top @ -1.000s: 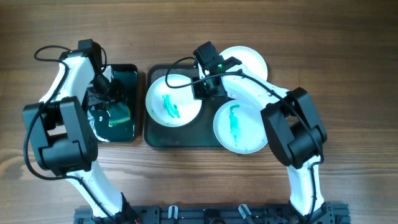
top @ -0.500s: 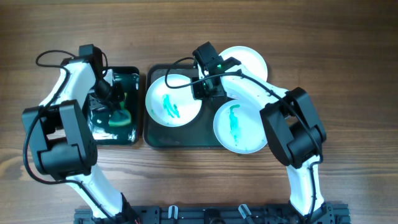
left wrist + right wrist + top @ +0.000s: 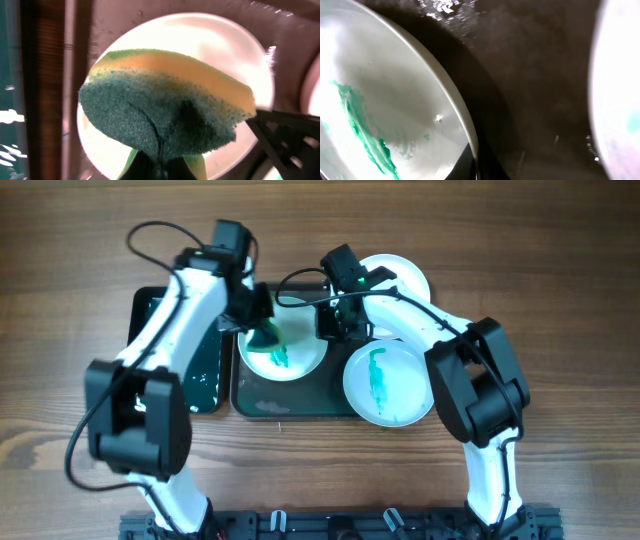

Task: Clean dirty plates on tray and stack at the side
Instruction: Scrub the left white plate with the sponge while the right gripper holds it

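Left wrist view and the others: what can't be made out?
Left wrist: sponge covers most of the left plate; stain unseen.
Overhead: left gripper hides part of that stain; right arm covers much of the back plate.
Right wrist: right gripper cut off by bottom edge; grip on left plate unclear.

A robotics lab bench, set up as a washing-up station. The left arm (image 3: 170,310) and right arm (image 3: 440,330), white-shelled with black joints, rise from a black mounting rail (image 3: 330,525) at 6 o'clock of a wood-grain table (image 3: 560,240). The kitchen props are few — a dark tray (image 3: 290,395) at the centre carrying white plates (image 3: 400,395) smeared with green, a dark basin (image 3: 205,375) at 9 o'clock, and a green-and-yellow sponge (image 3: 165,115).
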`<state>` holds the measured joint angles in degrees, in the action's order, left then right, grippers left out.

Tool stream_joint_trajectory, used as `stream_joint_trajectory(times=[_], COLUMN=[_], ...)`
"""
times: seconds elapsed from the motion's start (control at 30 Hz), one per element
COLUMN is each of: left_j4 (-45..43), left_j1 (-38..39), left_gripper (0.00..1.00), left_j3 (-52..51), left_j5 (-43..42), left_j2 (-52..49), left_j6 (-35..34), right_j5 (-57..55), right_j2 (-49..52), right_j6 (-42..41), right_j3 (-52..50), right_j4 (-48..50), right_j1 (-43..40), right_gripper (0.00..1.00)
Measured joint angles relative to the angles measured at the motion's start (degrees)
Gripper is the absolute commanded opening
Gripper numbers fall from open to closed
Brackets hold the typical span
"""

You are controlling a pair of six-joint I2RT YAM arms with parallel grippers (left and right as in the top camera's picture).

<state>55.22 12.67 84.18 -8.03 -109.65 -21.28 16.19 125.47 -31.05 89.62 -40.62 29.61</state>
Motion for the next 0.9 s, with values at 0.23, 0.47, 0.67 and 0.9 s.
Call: stream_joint_trajectory(times=[0.23, 0.47, 0.67, 0.9], left_j4=[-1.84, -5.62, -5.97, 0.33], left_j1=[3.02, 4.31, 7.43, 7.39], left_gripper=[0.04, 0.04, 0.04, 0.04], left_j3=[0.02, 0.48, 1.16, 1.66], left_j5=[5.01, -12.59, 0.57, 18.01], left_j2=[-8.87, -10.84, -10.78, -10.69], left_j6=[-7.45, 6.01, -2.29, -11.93], right_j5=[0.81, 2.08, 3.39, 6.34], right_j2=[-0.04, -0.04, -0.04, -0.04], right_j6=[-1.95, -1.2, -0.76, -1.22], right_j3=[-0.39, -0.66, -1.27, -2.19], right_j4=[0.39, 0.42, 1.68, 2.54], right_j1=[-0.33, -0.83, -0.83, -1.73], right_gripper=[0.04, 0.04, 0.04, 0.04])
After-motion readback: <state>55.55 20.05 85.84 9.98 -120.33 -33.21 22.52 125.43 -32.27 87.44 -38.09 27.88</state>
